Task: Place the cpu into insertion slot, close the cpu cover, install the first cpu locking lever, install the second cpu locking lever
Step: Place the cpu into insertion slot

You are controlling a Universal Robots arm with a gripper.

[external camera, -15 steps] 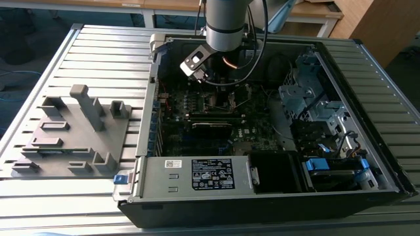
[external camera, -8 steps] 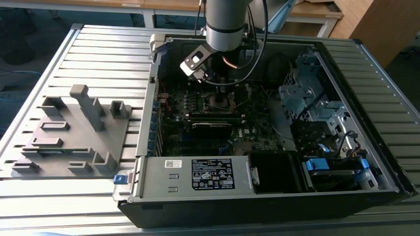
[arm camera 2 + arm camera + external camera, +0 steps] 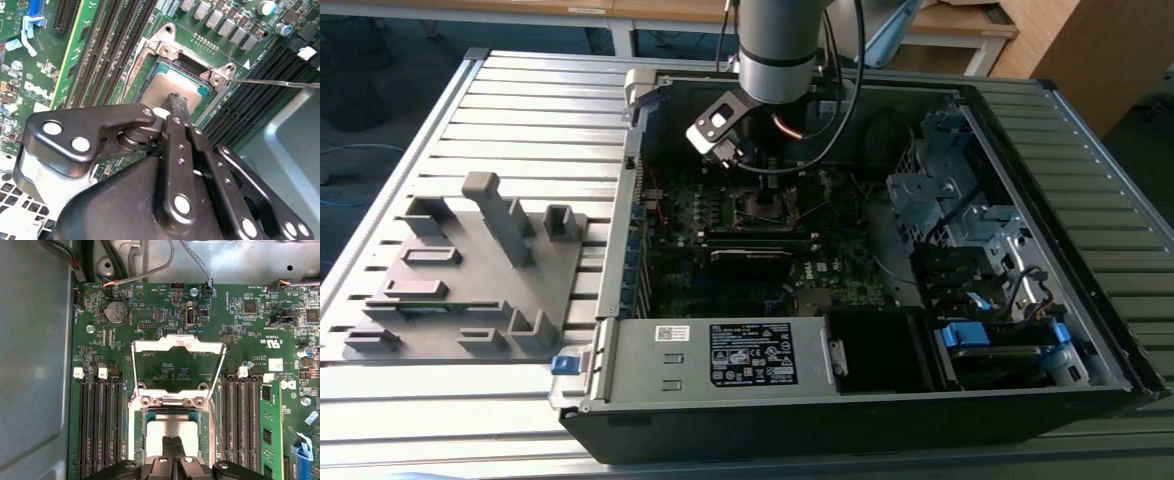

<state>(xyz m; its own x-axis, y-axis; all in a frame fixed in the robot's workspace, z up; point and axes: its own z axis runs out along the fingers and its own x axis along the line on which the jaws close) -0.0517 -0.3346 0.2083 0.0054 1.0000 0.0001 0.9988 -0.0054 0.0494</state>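
The cpu (image 3: 172, 427), a flat square chip with a dull silver top, lies flat in the insertion slot (image 3: 139, 432) on the green board; it also shows in the second wrist view (image 3: 170, 82). My gripper (image 3: 173, 442) is shut, its fingertips (image 3: 176, 102) pressed together right over the chip's middle, with nothing between them. The cpu cover (image 3: 177, 344) is swung open, away from the socket, on its hinge (image 3: 172, 401). A thin wire locking lever (image 3: 272, 82) juts out sideways from the socket. In the exterior view the gripper (image 3: 750, 170) hangs just above the socket (image 3: 767, 207).
Long black memory slots (image 3: 97, 425) flank the socket on both sides, one holding a green memory stick (image 3: 270, 430). The computer case's metal wall (image 3: 35, 365) runs close alongside. A grey fixture plate (image 3: 467, 270) lies on the slatted table at the exterior view's left.
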